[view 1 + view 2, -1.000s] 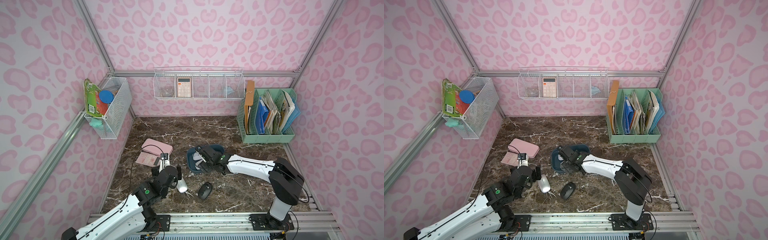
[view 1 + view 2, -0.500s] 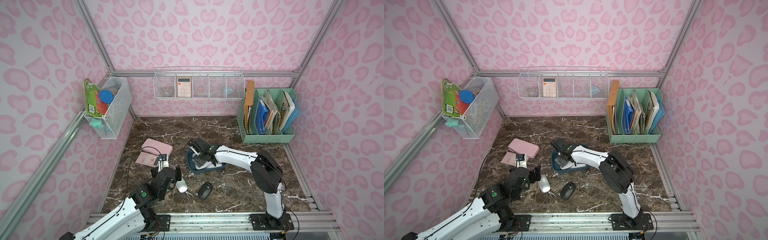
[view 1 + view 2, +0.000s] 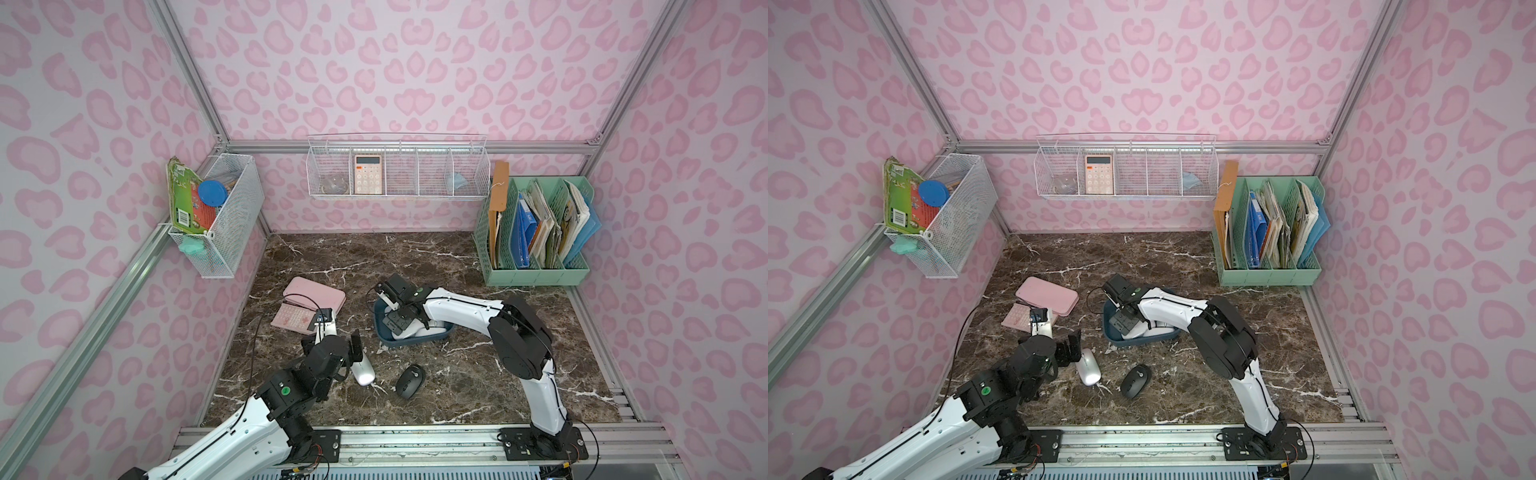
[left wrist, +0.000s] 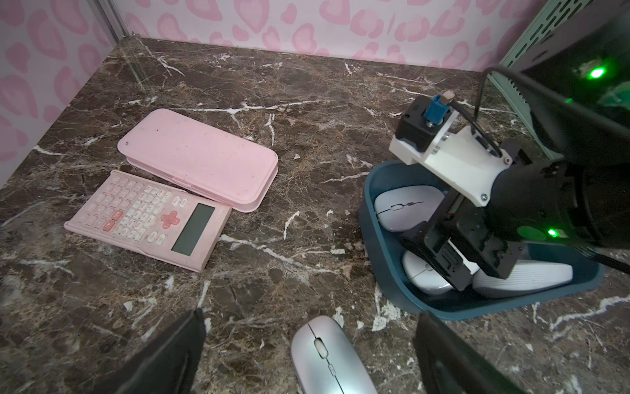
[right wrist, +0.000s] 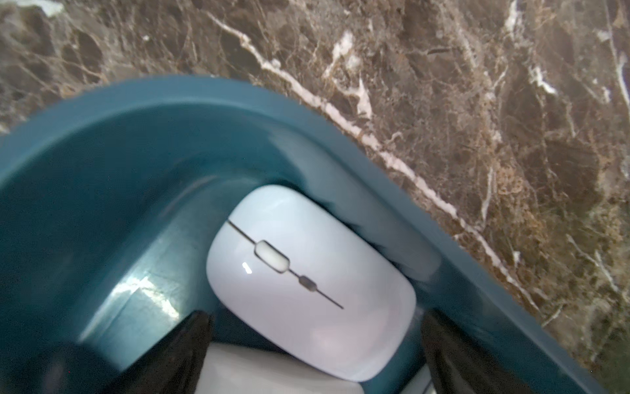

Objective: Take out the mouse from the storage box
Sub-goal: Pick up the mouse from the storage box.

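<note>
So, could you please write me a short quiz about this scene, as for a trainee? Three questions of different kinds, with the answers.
1. How many mice lie on the table, outside the storage box?
2. The right tool is: A) over the pink case; B) down inside the storage box; C) beside the file rack.
3. True or false: the left tool grips the silver mouse.
Key: 1) two, the silver mouse and the black mouse. 2) B. 3) false: its jaws stand open and do not touch the mouse.
</note>
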`<state>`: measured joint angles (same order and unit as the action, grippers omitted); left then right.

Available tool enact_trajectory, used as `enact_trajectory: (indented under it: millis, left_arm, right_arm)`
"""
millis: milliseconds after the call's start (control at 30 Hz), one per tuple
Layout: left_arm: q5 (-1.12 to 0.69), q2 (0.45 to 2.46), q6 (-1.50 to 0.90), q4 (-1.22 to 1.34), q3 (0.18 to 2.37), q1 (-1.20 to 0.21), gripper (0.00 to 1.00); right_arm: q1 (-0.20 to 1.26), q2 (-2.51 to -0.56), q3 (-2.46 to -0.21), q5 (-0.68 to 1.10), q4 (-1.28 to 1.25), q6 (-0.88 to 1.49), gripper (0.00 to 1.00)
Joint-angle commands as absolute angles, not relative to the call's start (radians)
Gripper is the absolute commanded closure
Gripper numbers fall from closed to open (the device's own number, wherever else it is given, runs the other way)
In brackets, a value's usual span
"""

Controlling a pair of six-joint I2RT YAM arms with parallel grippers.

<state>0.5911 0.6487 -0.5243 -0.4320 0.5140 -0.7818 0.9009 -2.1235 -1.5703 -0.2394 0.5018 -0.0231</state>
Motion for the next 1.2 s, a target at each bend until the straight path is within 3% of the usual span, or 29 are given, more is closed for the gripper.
enact_trajectory:
  millis: [0, 267, 433, 933, 1167]
  left_arm:
    - [0.598, 0.659, -0.525, -0.434, 0.520, -0.781, 0.01]
    - [0.629, 0.641, -0.531, -0.437, 0.510, -0.781, 0.01]
    - [0.627, 0.644, -0.528, -0.433, 0.509, -0.781, 0.01]
    - [0.623, 0.666, -0.524, -0.428, 0.515, -0.781, 0.01]
    - [0.621, 0.666, -0.523, -0.429, 0.514, -0.781, 0.01]
  right_arm:
    - [0.888, -2.134, -1.563, -0.272, 0.491, -0.041, 0.02]
    - [0.886, -2.095, -1.496, -0.347, 0.395, -0.040, 0.18]
    - [0.894, -2.049, -1.446, -0.377, 0.327, -0.053, 0.34]
    - [0.892, -2.002, -1.371, -0.515, 0.224, -0.028, 0.36]
    - [0.884, -2.014, -1.373, -0.472, 0.218, -0.026, 0.40]
